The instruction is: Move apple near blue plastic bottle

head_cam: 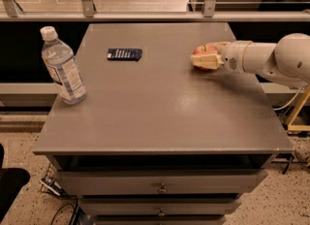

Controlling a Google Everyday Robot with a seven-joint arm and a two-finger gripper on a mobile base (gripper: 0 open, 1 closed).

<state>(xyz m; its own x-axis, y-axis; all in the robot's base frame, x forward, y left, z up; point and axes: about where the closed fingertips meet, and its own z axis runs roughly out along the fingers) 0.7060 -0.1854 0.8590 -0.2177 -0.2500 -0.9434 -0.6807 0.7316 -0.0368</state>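
While a white robot arm (273, 59) reaches in from the right edge of the view, its gripper (201, 55) sits low over the far right part of a grey cabinet top (160, 112). The gripper's two cream-coloured fingers (207, 61) are pinched around the apple (199, 50), one finger in front of it and one behind. Only the apple's red upper side with a pale patch shows above the near finger. Whether the apple touches the surface or is raised just off it cannot be told. The blue plastic bottle (63, 69) stands upright at the left edge of the cabinet top, about midway between front and back. It is clear and bluish, with a white cap and a white and blue label. The apple and the bottle are well apart, on opposite sides of the surface. A small flat dark-blue packet (125, 54) lies between them, toward the back and nearer the bottle, touching neither. Below the top, along the cabinet's front, are drawers (160, 183) with small round knobs. Behind the cabinet a metal rail (145, 16) runs across the view, with upright posts and glass panels above it. A speckled floor (22, 136) shows at the lower left and lower right, and some dark cables (58, 197) lie on it near the cabinet's left foot.
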